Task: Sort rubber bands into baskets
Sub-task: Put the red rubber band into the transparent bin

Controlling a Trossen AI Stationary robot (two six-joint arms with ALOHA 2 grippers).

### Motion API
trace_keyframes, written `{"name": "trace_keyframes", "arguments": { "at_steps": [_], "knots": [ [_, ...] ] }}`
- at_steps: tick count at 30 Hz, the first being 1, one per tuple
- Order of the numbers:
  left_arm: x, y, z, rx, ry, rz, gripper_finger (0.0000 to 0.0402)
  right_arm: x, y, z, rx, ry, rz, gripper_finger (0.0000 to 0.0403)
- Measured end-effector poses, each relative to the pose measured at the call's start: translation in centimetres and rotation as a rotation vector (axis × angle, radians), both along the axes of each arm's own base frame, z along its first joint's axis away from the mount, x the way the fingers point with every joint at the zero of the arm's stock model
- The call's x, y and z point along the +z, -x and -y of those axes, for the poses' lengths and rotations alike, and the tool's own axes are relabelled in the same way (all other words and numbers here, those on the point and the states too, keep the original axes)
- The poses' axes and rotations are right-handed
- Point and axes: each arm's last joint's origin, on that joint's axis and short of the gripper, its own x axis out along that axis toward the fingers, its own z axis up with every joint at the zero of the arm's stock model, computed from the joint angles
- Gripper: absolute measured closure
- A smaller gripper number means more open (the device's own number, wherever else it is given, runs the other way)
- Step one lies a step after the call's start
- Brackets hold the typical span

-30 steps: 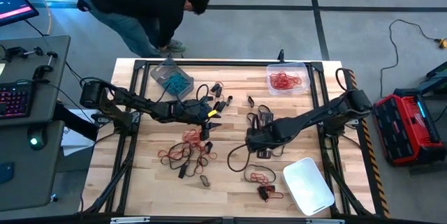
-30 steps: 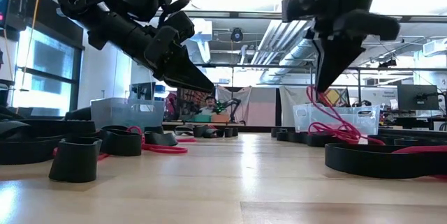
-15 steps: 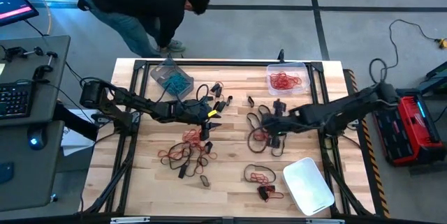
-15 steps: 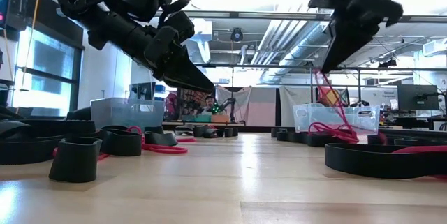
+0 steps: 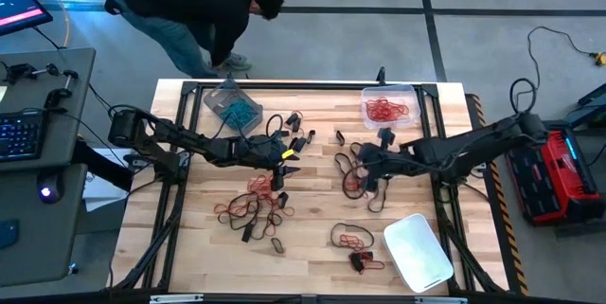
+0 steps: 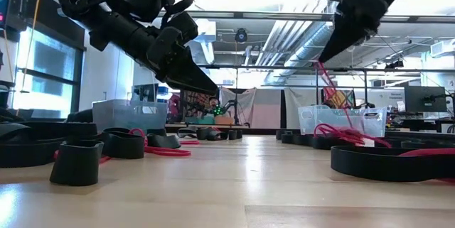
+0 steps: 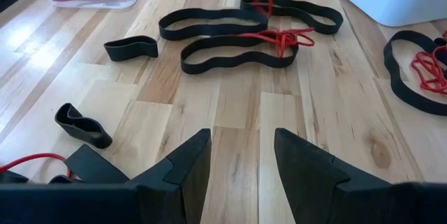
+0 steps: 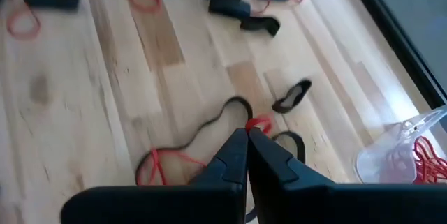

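Right wrist view: right gripper (image 8: pixel 247 135) fingers pressed together on a red rubber band (image 8: pixel 260 123), lifted above mid-tabletop (image 5: pixel 312 238), short of the clear basket (image 5: pixel 388 107) of red bands at the far right corner. Left gripper (image 7: pixel 241 158) fingers apart, empty, hovering left of centre. Black and red bands (image 5: pixel 251 207) scattered across the middle; grey basket (image 5: pixel 232 105) at far edge, white basket (image 5: pixel 418 251) near right corner.
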Motion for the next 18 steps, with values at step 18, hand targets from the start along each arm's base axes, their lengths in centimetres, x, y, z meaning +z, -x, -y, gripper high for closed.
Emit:
{"name": "trace_keyframes", "arguments": {
  "at_steps": [18],
  "knots": [
    [0.0,0.0,0.0,0.002,-0.001,0.003,0.0250,5.4,4.0,3.6,-0.314,0.298,0.277,0.0403]
  ]
}}
